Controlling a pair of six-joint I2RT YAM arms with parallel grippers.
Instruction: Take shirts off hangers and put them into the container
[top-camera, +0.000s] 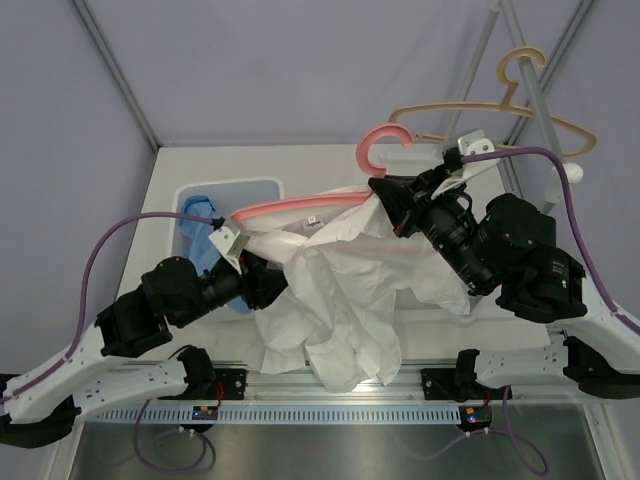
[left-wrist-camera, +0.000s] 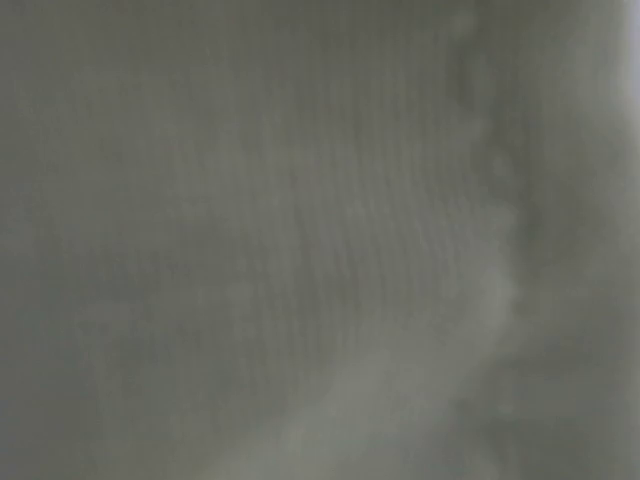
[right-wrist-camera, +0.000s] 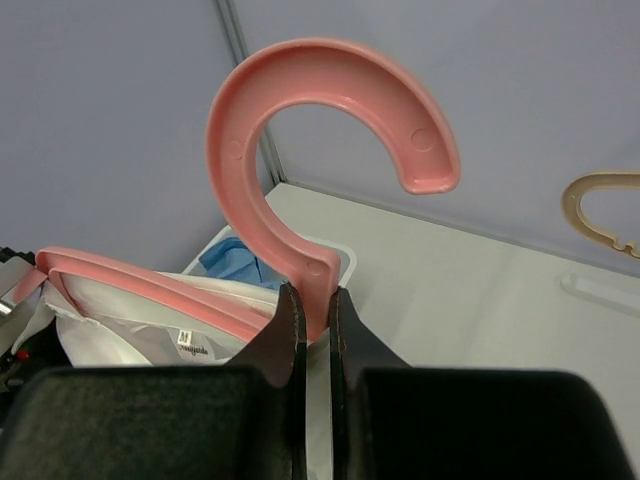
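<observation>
I list the white shirt (top-camera: 340, 300), centre frame, draped off the pink hanger (top-camera: 300, 206): soft, light, I'd take a bunched fold. Next the container (top-camera: 262, 186), upper left, blue shirt (top-camera: 203, 243) lying in it. My right pincer (right-wrist-camera: 312, 305) pinches the hanger's neck. The left pincer (top-camera: 262, 278) sits against cloth; I cannot tell its spread.

Two shirts: white shirt (top-camera: 340, 300), blue shirt (top-camera: 205, 245); two hangers: pink hanger (top-camera: 300, 206), tan hanger (top-camera: 503, 80); one container (top-camera: 245, 190)

Soft, even light keeps the top view bright, with mild shadows in the white shirt's (top-camera: 340, 300) folds; the left wrist view is a dim grey blur, while the right wrist view shows the pink hanger (right-wrist-camera: 300, 150) sharply.
</observation>
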